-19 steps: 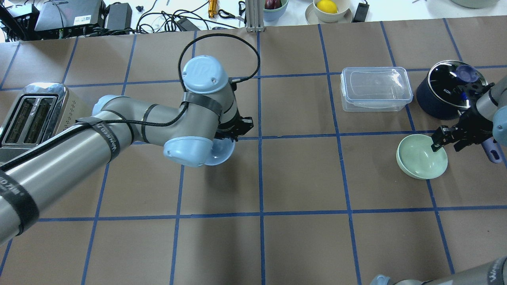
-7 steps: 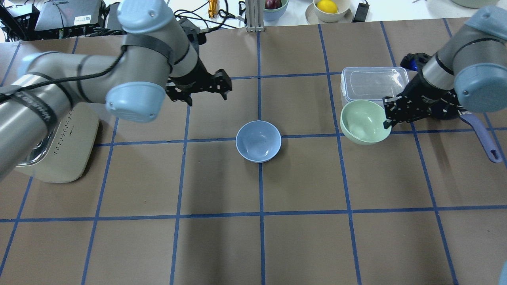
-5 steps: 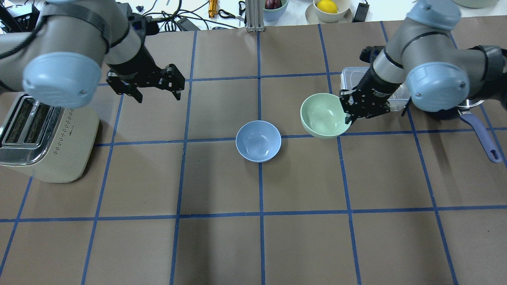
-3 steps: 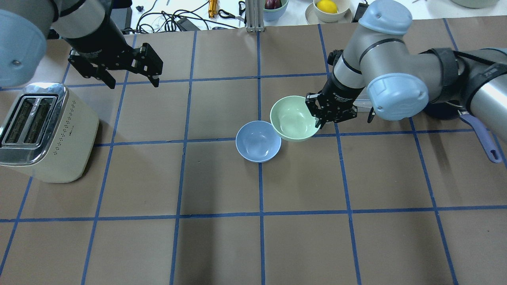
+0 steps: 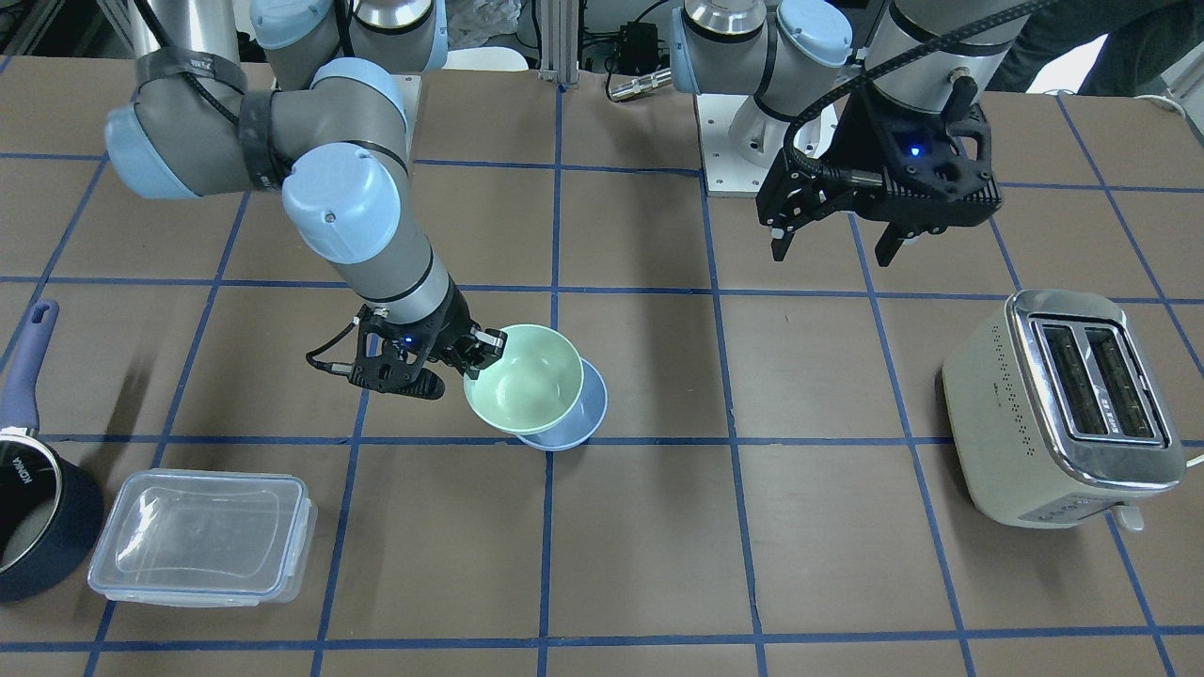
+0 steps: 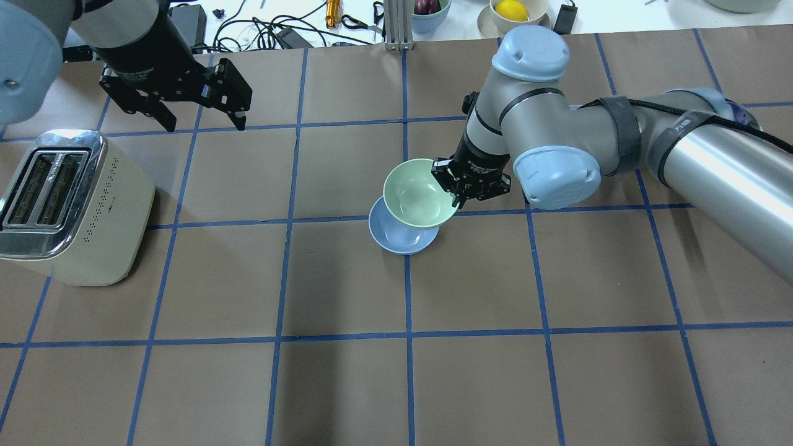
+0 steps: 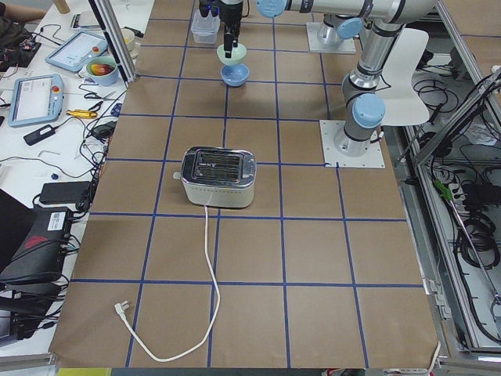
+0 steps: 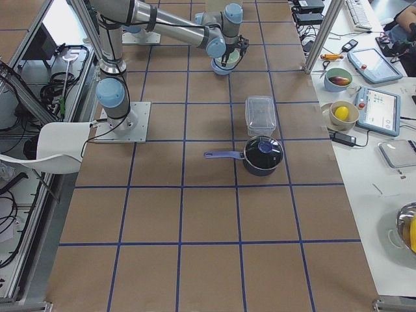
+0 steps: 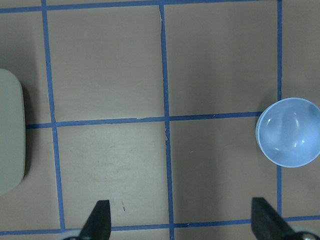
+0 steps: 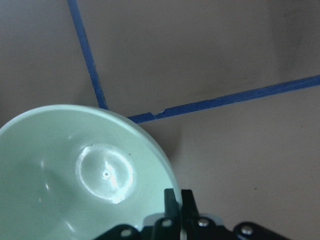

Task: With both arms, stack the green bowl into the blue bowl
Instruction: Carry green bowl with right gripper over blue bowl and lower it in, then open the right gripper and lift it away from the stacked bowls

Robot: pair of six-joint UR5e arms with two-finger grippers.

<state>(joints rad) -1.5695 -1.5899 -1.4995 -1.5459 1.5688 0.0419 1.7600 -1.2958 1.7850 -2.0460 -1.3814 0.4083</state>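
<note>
The pale green bowl (image 6: 416, 193) hangs tilted just above the pale blue bowl (image 6: 403, 238), overlapping its far right part. My right gripper (image 6: 456, 188) is shut on the green bowl's right rim; the right wrist view shows the bowl (image 10: 90, 170) pinched between the jaws. In the front view the green bowl (image 5: 525, 381) covers most of the blue bowl (image 5: 581, 425), with the right gripper (image 5: 477, 354) beside it. My left gripper (image 6: 204, 124) is open and empty, high at the far left near the toaster. Its wrist view shows the blue bowl (image 9: 290, 131) on the table.
A cream toaster (image 6: 68, 204) stands at the left. A clear plastic container (image 5: 202, 536) and a dark navy saucepan (image 5: 38, 527) sit on the right side, behind my right arm in the overhead view. Cables and bowls lie past the far edge.
My left gripper let go of the blue bowl at the table's middle and drew back to the far left. My right gripper carried the green bowl leftward until it overlaps the blue bowl.
</note>
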